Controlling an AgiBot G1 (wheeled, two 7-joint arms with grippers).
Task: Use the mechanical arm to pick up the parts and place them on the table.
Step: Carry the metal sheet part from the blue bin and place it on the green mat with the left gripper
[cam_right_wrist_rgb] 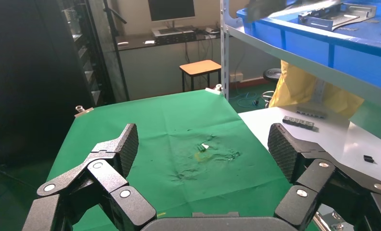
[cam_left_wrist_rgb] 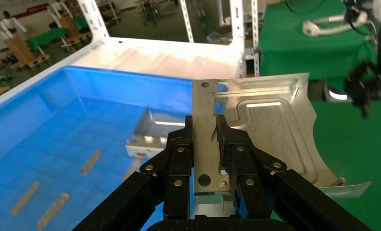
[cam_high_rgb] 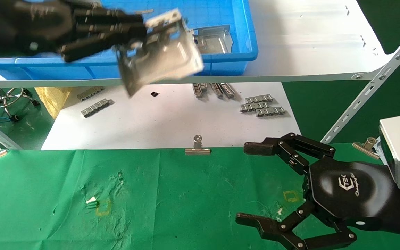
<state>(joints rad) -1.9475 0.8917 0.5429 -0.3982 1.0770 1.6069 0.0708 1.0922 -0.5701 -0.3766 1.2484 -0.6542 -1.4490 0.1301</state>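
Note:
My left mechanical arm's gripper [cam_high_rgb: 139, 34] is raised at the upper left, over the front of the blue bin [cam_high_rgb: 221, 57]. It is shut on the edge of a shiny silver part [cam_high_rgb: 160, 52], which hangs tilted above the bin's front wall. In the left wrist view the fingers [cam_left_wrist_rgb: 227, 139] clamp the part's [cam_left_wrist_rgb: 270, 130] flange from both sides. Another part [cam_high_rgb: 214, 40] lies inside the bin, also visible in the left wrist view [cam_left_wrist_rgb: 152, 130]. My right gripper [cam_high_rgb: 248, 184] hovers open and empty over the green table [cam_high_rgb: 186, 194] at the lower right.
The bin stands on a white shelf board [cam_high_rgb: 307, 41] with a slanted metal brace [cam_high_rgb: 370, 90]. Below it, a white sheet [cam_high_rgb: 172, 121] carries small grey strips [cam_high_rgb: 260, 104]. Binder clips [cam_high_rgb: 197, 147] hold the cloth's far edge. A yellow cloth [cam_high_rgb: 52, 97] lies at the left.

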